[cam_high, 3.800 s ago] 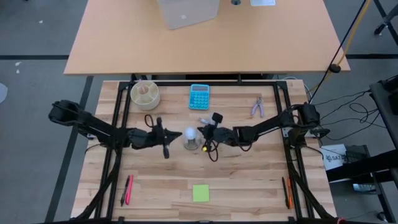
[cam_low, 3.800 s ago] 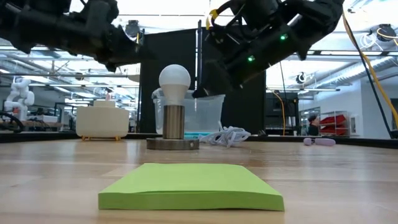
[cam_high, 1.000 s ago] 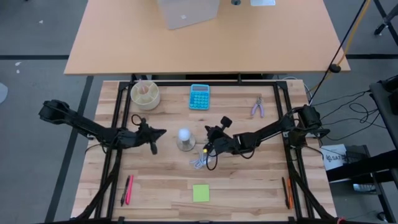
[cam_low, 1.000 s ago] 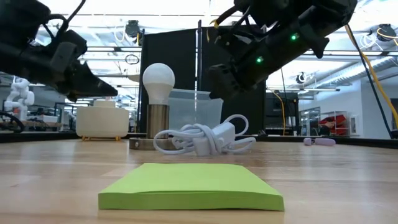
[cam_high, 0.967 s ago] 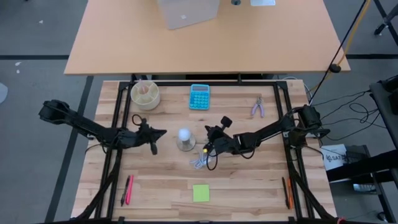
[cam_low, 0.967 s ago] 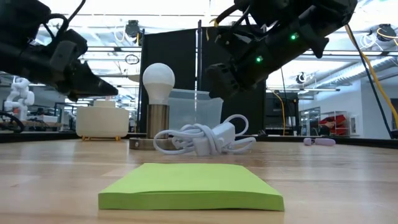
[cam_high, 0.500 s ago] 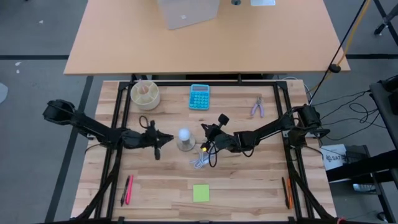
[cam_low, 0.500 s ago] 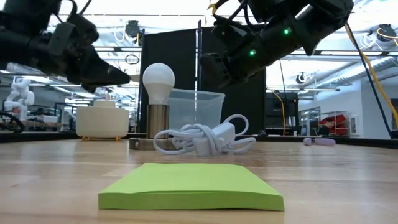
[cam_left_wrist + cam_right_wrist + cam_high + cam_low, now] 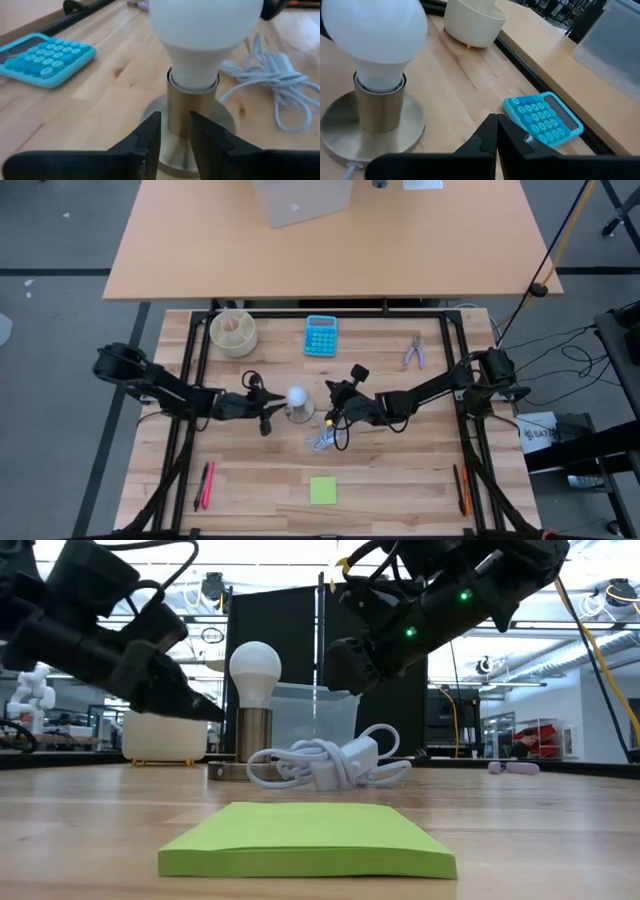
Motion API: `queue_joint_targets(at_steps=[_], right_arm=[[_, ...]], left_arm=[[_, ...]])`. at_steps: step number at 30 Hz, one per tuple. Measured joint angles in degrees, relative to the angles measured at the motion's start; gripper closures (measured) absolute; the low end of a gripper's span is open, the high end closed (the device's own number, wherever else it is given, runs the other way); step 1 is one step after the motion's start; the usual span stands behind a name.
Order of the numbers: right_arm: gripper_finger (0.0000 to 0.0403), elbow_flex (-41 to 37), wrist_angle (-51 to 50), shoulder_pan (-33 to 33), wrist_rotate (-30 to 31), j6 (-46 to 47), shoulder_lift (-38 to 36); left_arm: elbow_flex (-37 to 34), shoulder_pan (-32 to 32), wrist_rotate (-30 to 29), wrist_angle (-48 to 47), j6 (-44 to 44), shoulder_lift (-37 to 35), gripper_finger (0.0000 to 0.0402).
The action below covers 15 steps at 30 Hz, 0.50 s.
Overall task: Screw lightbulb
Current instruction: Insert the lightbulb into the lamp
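The lightbulb (image 9: 296,396) stands upright in a brass socket (image 9: 188,112) on a round metal base (image 9: 372,131), near the middle of the bench (image 9: 400,480). The left gripper (image 9: 268,411) is low and just beside the socket, on the side toward the bench's left edge; its jaws are parted a little, with a narrow gap through which the socket shows, and they hold nothing. The right gripper (image 9: 338,402) hangs just beside the bulb on the opposite side, jaws pressed together and empty. A coiled white cord (image 9: 325,761) lies by the base, toward the front edge. A blue calculator (image 9: 321,335) and a round cream container (image 9: 233,332) sit near the back edge, and a green notepad (image 9: 305,837) near the front edge.
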Motion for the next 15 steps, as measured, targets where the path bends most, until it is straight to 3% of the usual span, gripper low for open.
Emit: queue_joint_targets(at_steps=[5, 15], right_arm=[[0.0403, 0.0, -0.9, 0.0, 0.0, -0.3, -0.5], [0.0403, 0.0, -3.6, -0.4, -0.6, -2.7, -3.9]], left_arm=[[0.0, 1.4, 4.0, 3.2, 1.4, 3.5, 0.0279], [0.6, 2.0, 5.4, 12.5, 2.1, 11.0, 0.016]])
